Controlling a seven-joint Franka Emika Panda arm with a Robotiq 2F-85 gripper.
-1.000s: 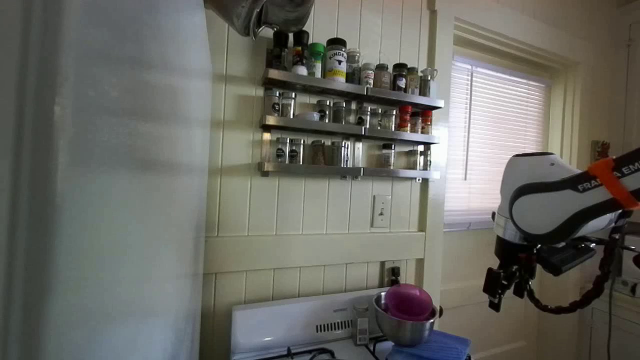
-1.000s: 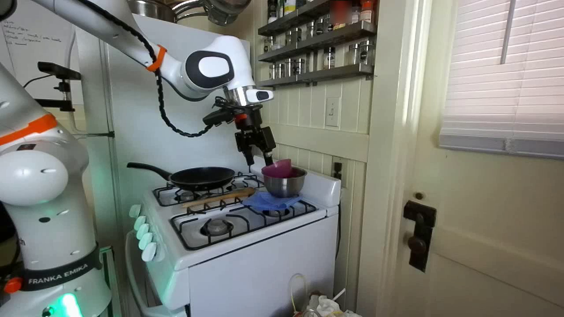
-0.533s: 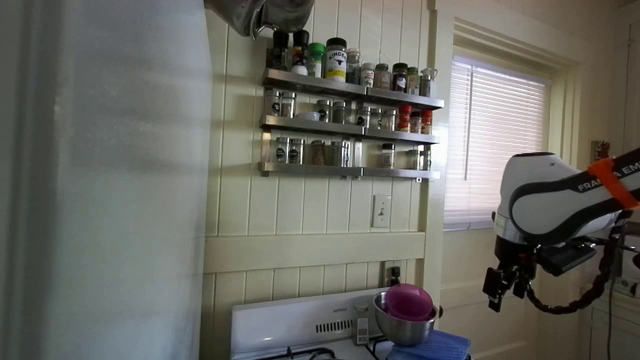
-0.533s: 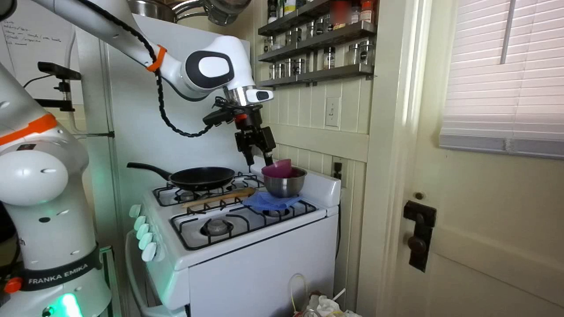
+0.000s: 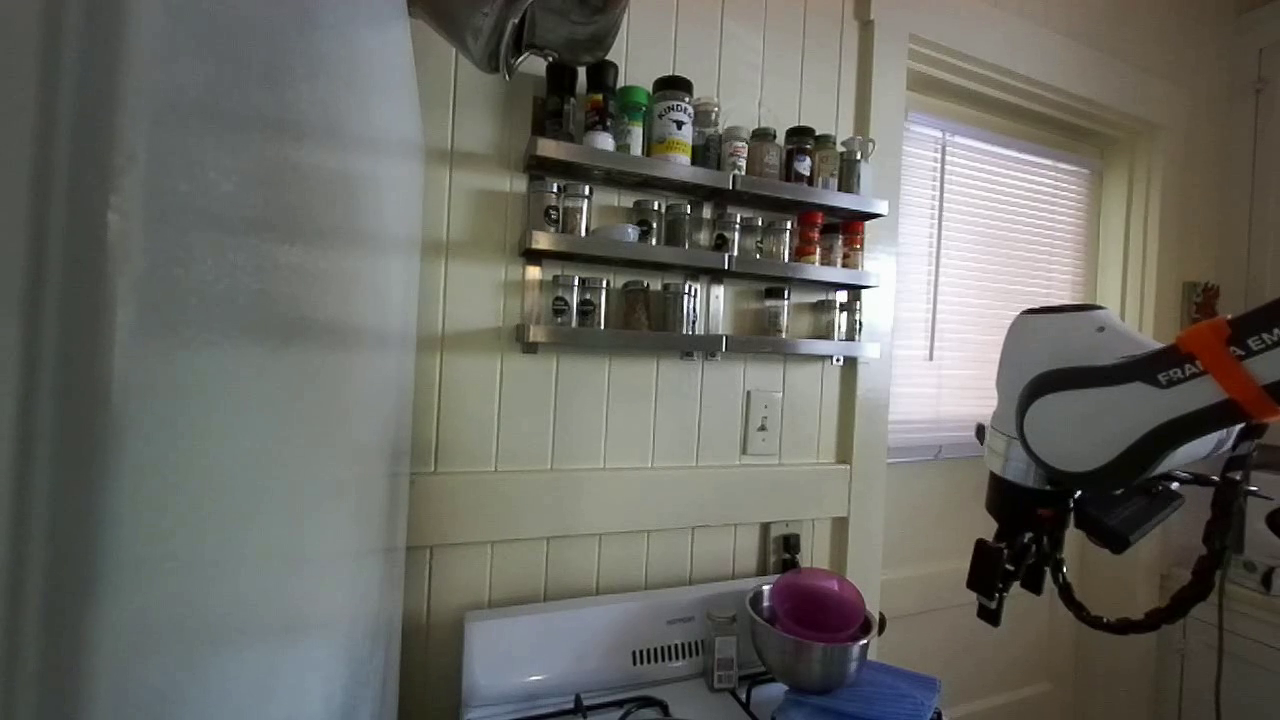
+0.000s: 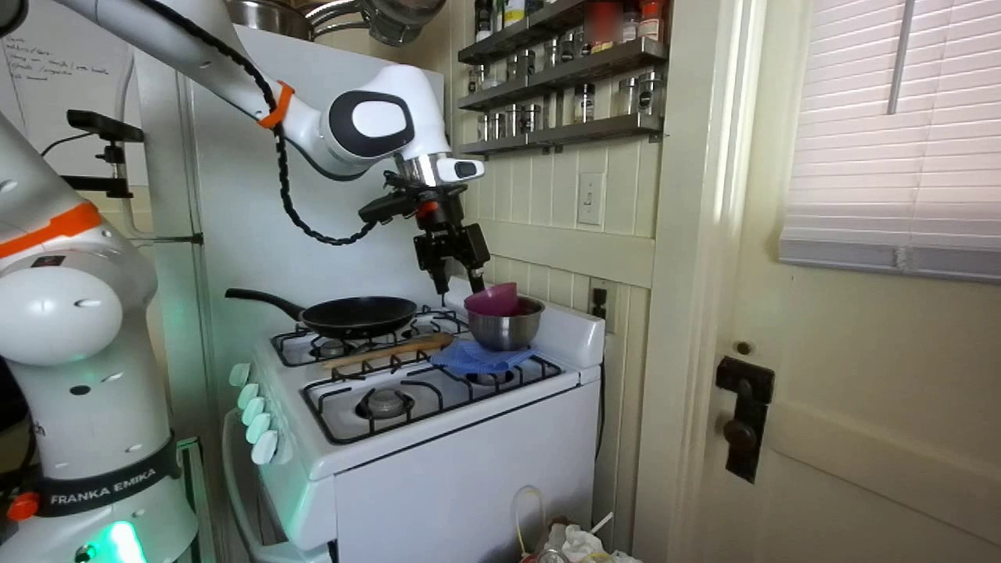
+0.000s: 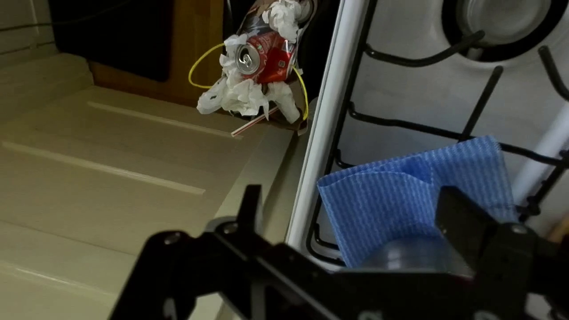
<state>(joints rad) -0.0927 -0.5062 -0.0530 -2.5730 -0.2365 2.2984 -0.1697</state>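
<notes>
Metal bowl (image 6: pixel 507 335): our landmark; it rests on a folded blue cloth (image 7: pixel 378 204), laid on the stove (image 6: pixel 461 477).
Pink bowl (image 5: pixel 818 604): we find it inside the metal bowl, tilted, its upper part standing above the metal rim; round, so it gives us no long axis.
Gripper (image 6: pixel 460 288): pointing down, jaws spread wide, with nothing held between them.
Gripper to pink bowl: in an exterior view we see the fingertips (image 6: pixel 475 281) left of the metal bowl and slightly higher, close by the pink edge; in an exterior view the gripper (image 5: pixel 1012 604) hangs right of the metal bowl, with a plain gap. We judge the two apart, the pink bowl lying off to one side; how much height or depth separates them, we cannot tell.
Wrist view: the cloth shows between the fingers (image 7: pixel 250 209); the gripper's own body hides most of the metal bowl from us.
Pan (image 6: pixel 360 317): black, left of the metal bowl in an exterior view.
Wooden stick (image 6: pixel 391 352): flat on the stove, also left of the metal bowl.
Jar (image 5: pixel 722 655): standing just beside the metal bowl, on the stove.
</notes>
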